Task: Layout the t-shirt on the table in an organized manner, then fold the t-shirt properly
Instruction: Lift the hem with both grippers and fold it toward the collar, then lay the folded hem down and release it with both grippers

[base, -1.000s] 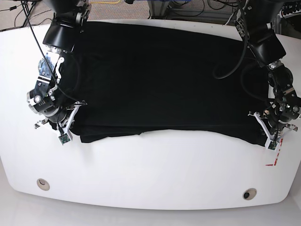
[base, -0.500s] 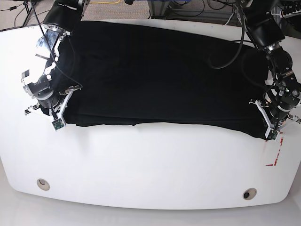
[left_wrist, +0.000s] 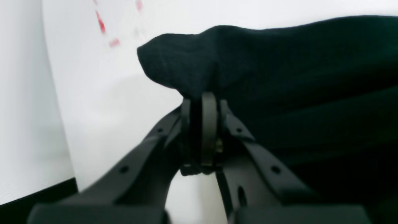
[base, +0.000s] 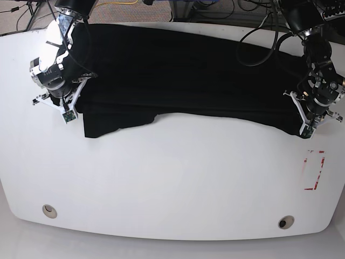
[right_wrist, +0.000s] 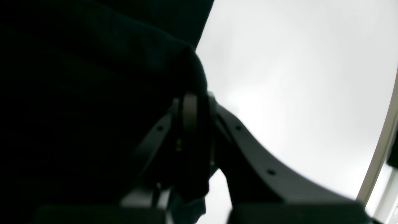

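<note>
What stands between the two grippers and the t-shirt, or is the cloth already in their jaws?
Nothing stands between them. The left gripper is shut on a fold of the t-shirt, and the right gripper is shut on its other end, above the table.

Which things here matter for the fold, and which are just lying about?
In the job:
- black t-shirt
- white table
- left gripper, jaws shut on the shirt
- right gripper, jaws shut on the shirt

Lying about:
- red tape rectangle
- two round holes
- cables behind the table
</note>
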Controlling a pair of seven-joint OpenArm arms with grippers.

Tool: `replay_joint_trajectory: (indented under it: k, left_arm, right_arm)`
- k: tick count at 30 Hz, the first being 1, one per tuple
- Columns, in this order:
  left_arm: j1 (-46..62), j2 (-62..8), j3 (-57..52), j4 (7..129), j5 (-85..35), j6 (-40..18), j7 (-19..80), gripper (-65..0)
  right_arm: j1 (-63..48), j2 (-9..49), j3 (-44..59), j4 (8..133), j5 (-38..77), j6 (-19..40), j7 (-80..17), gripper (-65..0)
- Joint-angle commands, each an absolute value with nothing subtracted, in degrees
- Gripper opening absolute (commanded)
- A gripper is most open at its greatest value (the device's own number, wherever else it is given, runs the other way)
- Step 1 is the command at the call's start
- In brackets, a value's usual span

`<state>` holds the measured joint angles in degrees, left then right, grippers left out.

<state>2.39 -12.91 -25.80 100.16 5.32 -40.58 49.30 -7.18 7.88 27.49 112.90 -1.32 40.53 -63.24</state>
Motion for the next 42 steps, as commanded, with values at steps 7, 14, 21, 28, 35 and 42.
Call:
replay_joint_trajectory:
  k: [7, 14, 21, 28, 35, 42]
  left_arm:
    - [5.8, -13.9, -26.2, 102.5, 5.9, -40.0, 48.7, -65.0]
    - [9.4, -13.9, -26.2, 102.5, 5.9, -40.0, 48.7, -65.0]
    - [11.6, -13.9, -26.2, 102.5, 5.9, -40.0, 48.7, -65.0]
    - [13.6, -13.9, -26.2, 102.5, 6.0, -40.0, 48.7, -65.0]
    - [14.1, -13.9, -26.1, 102.5, 6.1, -40.0, 50.4, -65.0]
    - [14.1, -14.1, -25.7, 102.4, 6.0, -40.0, 51.9, -61.9]
  right_arm:
    - [-9.5, 8.6, 29.4, 114.4, -2.9, 40.0, -63.0, -62.9]
    - [-12.5, 8.6, 29.4, 115.7, -2.9, 40.0, -64.7, -62.5]
    - [-13.2, 8.6, 29.4, 115.6, -3.0, 40.0, -66.8, -62.3]
    - [-14.4, 8.6, 29.4, 115.6, -3.3, 40.0, -67.5, -49.9]
    - [-16.4, 8.6, 29.4, 115.6, -3.1, 40.0, -67.6, -24.1]
    - [-16.7, 8.6, 30.8, 115.7, -2.9, 40.0, -67.5, -14.3]
